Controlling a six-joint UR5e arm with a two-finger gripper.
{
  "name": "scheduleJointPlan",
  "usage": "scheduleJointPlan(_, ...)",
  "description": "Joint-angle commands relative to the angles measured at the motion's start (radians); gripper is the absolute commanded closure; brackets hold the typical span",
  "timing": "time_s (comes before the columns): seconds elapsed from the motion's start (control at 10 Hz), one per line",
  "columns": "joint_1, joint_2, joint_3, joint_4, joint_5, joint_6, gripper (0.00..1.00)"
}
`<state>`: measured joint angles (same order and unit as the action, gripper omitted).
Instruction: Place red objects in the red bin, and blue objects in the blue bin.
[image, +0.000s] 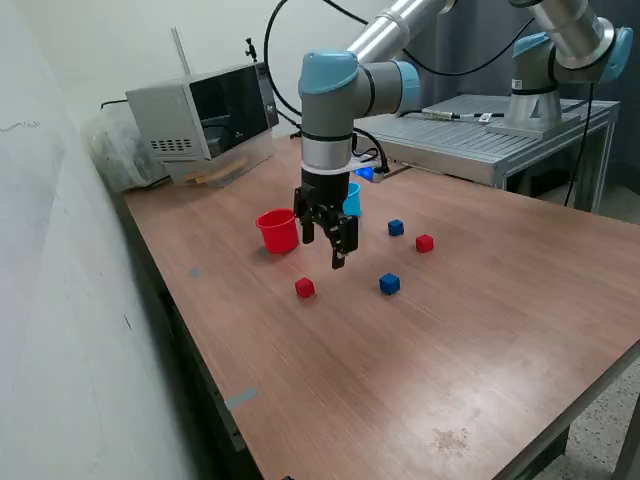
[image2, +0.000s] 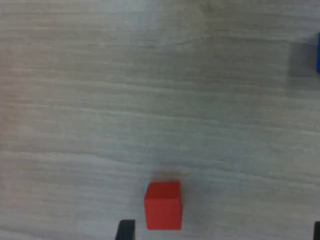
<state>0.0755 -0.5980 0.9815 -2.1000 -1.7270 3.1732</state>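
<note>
The robot's claw (image: 338, 243) hangs above the wooden table (image: 400, 350), fingers spread and holding nothing. A red cube (image: 305, 288) lies on the table near it, toward the exterior view's left, and appears small near the bottom of the wrist view (image2: 163, 205). The red cup (image: 277, 231) stands farther back, the cyan cup (image: 352, 198) partly hidden behind the arm. Two blue cubes (image: 389, 284) (image: 396, 228) and a second red cube (image: 425, 243) sit toward the right.

No readable text, labels, brands or numbers anywhere.
</note>
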Motion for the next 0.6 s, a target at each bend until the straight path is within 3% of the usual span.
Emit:
scheduleJointPlan(0.0, -0.003, 0.052, -0.033, -0.005, 0.001, -0.021, 0.0)
scheduleJointPlan(0.5, -0.005, 0.092, -0.084, -0.012, 0.001, -0.036, 0.0)
